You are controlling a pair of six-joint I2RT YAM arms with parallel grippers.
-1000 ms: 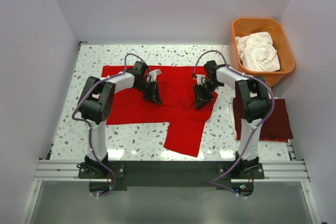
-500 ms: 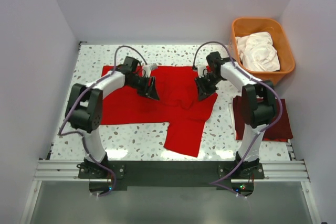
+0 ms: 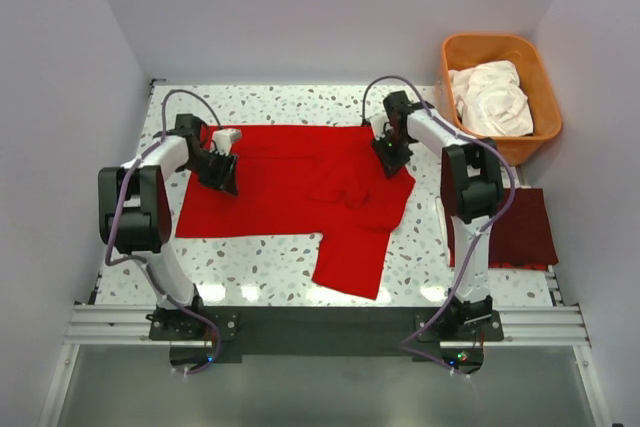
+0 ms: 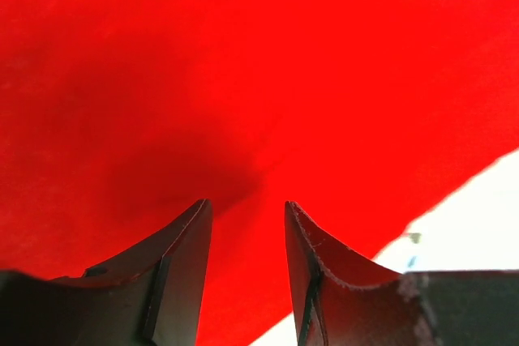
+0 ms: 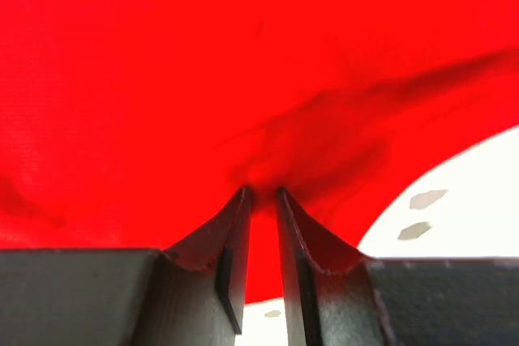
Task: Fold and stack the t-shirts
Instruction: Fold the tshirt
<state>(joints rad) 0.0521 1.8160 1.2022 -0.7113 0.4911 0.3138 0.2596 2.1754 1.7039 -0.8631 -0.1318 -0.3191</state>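
Red shirt (image 3: 290, 182) lies spread across the middle of the table (image 3: 250, 252), mostly flat, with one flap reaching toward the near edge and a few soft creases round the centre. It's bright and plain, with no print that I can make out

Right pincer (image 5: 261, 192) is down on the shirt's right side, close to the far edge. Its jaws are nearly together just over the red cloth, with nothing gripped yet, and you can see the wrinkles running out from the tips. Left pincer (image 4: 247, 208) sits low over the left part with its jaws apart, cloth beneath them and nothing gripped

Handling, as I judge it: the cloth is light and limp with no stiffness at all, so it will sag and drag wherever it isn't held. It's best taken at an edge or corner, with both pincers at matching spots along one side so the fold comes over square. A pinch in the middle would only bunch it. It isn't fragile, but a shallow bite on one thin layer could slip free

Off to the right, the maroon shirt (image 3: 530, 232) lies folded flat by the table's right edge, well apart from the red one. The white shirts (image 3: 490, 97) are heaped in the tub (image 3: 490, 40) at the far right corner
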